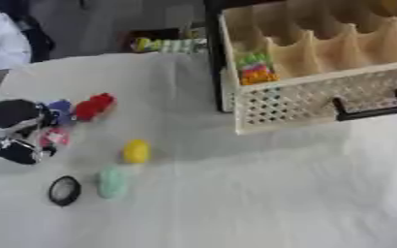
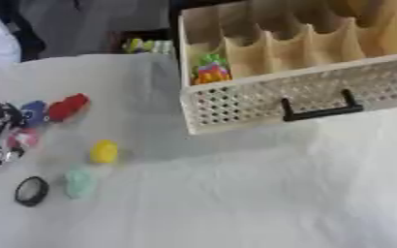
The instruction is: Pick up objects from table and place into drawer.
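Observation:
My left hand (image 1: pixel 11 127) comes in at the left edge, black with silver parts, right beside a small pink object (image 1: pixel 54 137) that lies against it. A blue object (image 1: pixel 60 110) and a red one (image 1: pixel 93 105) lie just to the right of the hand. In front sit a yellow object (image 1: pixel 136 151), a pale green one (image 1: pixel 111 182) and a black ring (image 1: pixel 64 190). The open wooden drawer (image 2: pixel 261 104) with a perforated front and a black handle (image 2: pixel 319 112) stands at the back right. A colourful item (image 2: pixel 210 71) lies in its leftmost compartment.
White cloth (image 1: pixel 261 193) covers the table. The drawer's other compartments (image 2: pixel 320 43) show bare wood. A green and yellow packet (image 1: pixel 170 45) lies behind the table's far edge. A person in a white sleeve (image 1: pixel 0 43) stands at the far left.

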You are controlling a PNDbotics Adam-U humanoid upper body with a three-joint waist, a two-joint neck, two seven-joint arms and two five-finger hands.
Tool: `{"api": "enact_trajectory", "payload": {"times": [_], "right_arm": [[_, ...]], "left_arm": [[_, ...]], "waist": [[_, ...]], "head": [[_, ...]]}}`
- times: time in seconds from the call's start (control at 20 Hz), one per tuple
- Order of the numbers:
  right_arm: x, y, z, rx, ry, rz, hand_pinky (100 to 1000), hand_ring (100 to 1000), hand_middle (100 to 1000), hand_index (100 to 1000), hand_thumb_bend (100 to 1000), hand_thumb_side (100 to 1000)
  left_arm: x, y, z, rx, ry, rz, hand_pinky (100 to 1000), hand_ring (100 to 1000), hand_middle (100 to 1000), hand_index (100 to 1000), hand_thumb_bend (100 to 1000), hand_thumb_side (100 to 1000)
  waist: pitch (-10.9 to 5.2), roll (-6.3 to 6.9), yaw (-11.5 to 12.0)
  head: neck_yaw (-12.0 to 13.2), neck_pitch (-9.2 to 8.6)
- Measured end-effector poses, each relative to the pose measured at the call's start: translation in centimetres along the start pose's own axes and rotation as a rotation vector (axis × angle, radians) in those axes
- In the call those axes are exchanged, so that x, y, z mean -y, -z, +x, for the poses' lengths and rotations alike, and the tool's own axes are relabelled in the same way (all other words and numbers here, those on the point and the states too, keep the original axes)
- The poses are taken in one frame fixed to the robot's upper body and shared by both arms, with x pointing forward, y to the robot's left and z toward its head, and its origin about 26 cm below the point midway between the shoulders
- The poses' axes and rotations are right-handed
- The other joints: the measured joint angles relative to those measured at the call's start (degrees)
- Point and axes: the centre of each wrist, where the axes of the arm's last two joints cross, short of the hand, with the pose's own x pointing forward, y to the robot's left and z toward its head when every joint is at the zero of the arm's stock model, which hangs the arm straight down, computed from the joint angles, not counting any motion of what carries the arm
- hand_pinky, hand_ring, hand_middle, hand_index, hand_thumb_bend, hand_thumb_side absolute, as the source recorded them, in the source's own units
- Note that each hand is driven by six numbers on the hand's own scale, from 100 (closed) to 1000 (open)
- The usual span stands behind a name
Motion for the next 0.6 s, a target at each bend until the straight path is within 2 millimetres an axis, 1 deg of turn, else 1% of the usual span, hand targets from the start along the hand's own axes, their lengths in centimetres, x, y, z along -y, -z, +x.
{"api": "enact_trajectory", "payload": {"times": [0.35,0.6], "right_arm": [[0.1,-0.2,-0.1,-0.015,0.000,-0.006,514,501,393,681,100,976],[0.1,-0.2,-0.1,-0.020,0.004,-0.011,514,500,393,680,100,976]], "left_arm": [[-3.5,-0.9,0.9,0.059,-0.068,0.105,100,329,418,506,100,244],[-5.4,-1.4,1.9,0.103,-0.091,0.149,100,321,410,500,100,246]], "waist": [[-1.65,0.00,0.25],[-2.49,0.01,0.27]], "head": [[-0.69,0.20],[-1.40,0.66]]}}
